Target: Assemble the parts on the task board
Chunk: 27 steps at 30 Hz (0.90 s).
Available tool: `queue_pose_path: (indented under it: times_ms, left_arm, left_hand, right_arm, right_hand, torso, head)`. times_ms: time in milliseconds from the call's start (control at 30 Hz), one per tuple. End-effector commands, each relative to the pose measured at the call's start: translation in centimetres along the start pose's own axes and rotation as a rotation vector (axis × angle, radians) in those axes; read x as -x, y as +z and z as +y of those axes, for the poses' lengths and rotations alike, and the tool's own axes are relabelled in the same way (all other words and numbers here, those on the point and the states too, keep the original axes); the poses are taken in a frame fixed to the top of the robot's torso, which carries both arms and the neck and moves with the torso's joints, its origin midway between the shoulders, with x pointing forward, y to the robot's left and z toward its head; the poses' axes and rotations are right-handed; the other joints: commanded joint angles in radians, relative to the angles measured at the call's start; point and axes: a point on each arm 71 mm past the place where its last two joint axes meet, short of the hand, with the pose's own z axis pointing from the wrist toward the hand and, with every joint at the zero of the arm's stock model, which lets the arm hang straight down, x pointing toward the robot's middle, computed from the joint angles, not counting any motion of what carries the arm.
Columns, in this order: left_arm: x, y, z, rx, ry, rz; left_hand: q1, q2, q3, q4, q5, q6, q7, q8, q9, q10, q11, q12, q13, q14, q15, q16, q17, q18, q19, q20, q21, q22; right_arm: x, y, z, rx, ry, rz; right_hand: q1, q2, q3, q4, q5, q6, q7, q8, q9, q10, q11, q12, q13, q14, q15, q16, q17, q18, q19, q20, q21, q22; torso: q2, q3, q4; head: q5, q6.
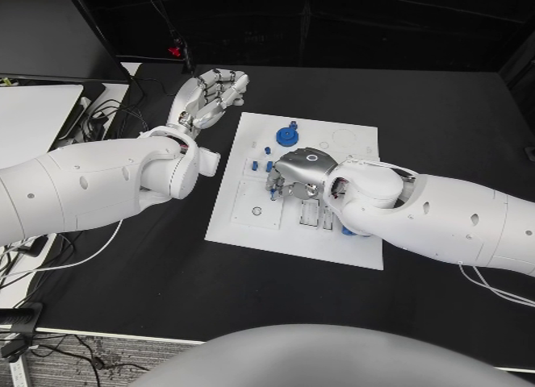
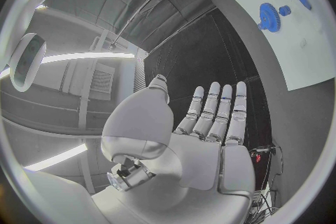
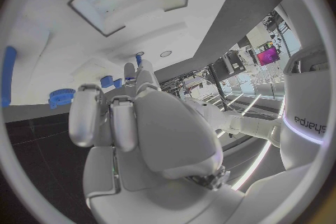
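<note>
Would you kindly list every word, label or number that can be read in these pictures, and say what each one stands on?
"sharpa", in grey letters turned upside down, on the robot's white arm shell in the right wrist view.
The lit screen in the room behind: too small to read.
The task board: faint marks, no readable text.

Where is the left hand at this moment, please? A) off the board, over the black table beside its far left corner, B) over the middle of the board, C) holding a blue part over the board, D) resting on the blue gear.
A: the head view shows the left hand over the black table just past the board's far left corner, fingers straight and holding nothing, while the right hand is the one over the board.
</note>
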Motion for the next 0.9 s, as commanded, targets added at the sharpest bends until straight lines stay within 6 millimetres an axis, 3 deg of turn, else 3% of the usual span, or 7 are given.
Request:
queue_pose_path:
  times_ms: [33,900]
  left_arm:
    - [-0.04,0.02,-0.89,-0.112,-0.004,0.002]
    - [0.0,0.1,-0.82,-0.109,-0.004,0.002]
  left_hand:
    - [0.009,0.003,-0.004,0.0,0.005,-0.008,0.131,0.006,-0.001,-0.003,-0.006,0.003,-0.001,0.003,-0.004,0.006,-0.002,-0.003,0.006,-0.001,0.006,-0.001]
    - [0.009,0.003,-0.004,0.0,0.005,-0.008,0.131,0.006,-0.001,-0.003,-0.006,0.003,-0.001,0.003,-0.004,0.006,-0.002,-0.003,0.006,-0.001,0.006,-0.001]
  right_arm:
    - [-0.3,-0.02,0.02,0.001,-0.007,0.015]
    - [-0.23,-0.34,0.32,0.015,0.002,-0.011]
  right_hand:
    - [0.002,-0.003,0.005,0.001,0.003,0.008,-0.002,0.002,0.002,-0.002,0.004,-0.003,-0.001,0.039,0.009,-0.006,-0.002,-0.012,-0.001,0.008,-0.007,0.106]
    - [0.003,-0.002,0.009,0.0,0.003,0.008,-0.001,0.001,0.002,-0.003,0.005,-0.003,-0.001,0.037,0.01,-0.009,-0.01,-0.011,-0.004,0.009,-0.012,0.103]
  torso:
    - [0.0,0.0001,-0.0001]
    - [0.0,-0.0002,0.0]
  head:
    - [-0.001,0.0]
    - [-0.008,0.0]
